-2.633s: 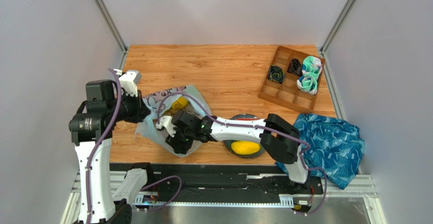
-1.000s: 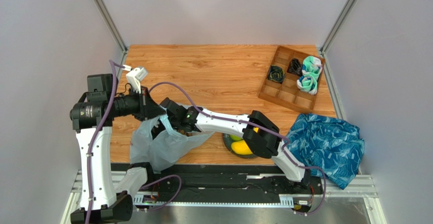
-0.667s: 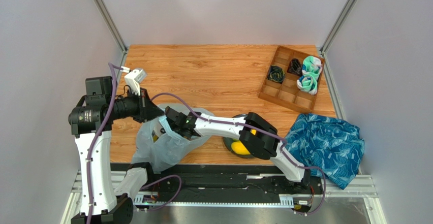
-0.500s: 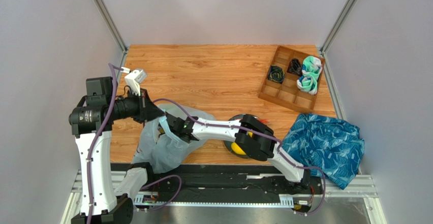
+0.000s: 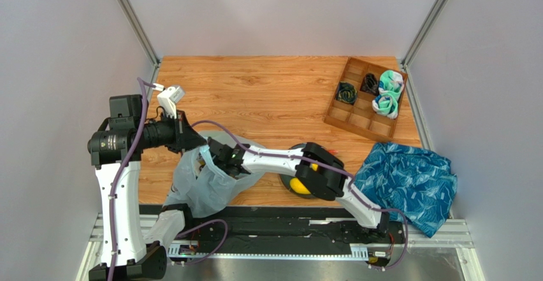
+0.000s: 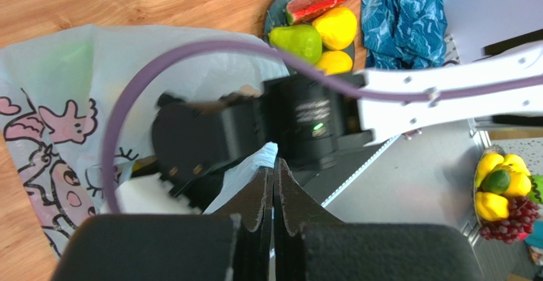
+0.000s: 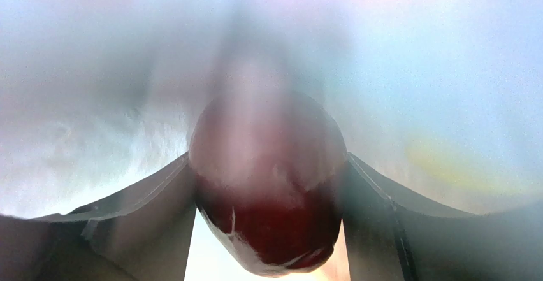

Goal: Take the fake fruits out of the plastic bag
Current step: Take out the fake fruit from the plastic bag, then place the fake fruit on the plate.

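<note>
You risked losing the mouth of the plastic bag [image 5: 204,188] if its thin film slid out of the left end effector [image 6: 274,166], which was pressed together on the rim and held it up over the near left of the bench [image 5: 274,90]. Inside the bag, the right end effector [image 7: 267,160] pinched the dark red apple [image 7: 267,211] between both fingers [image 7: 146,217]. That glossy round skin could have squirted free, or trapped film could have dragged the bag along. The bag looked crinkly, translucent and pink-printed; a pear [image 6: 296,41], yellow fruits [image 6: 338,26] and a watermelon slice [image 6: 318,4] lay on the dark plate [image 6: 274,16] to its right.
</note>
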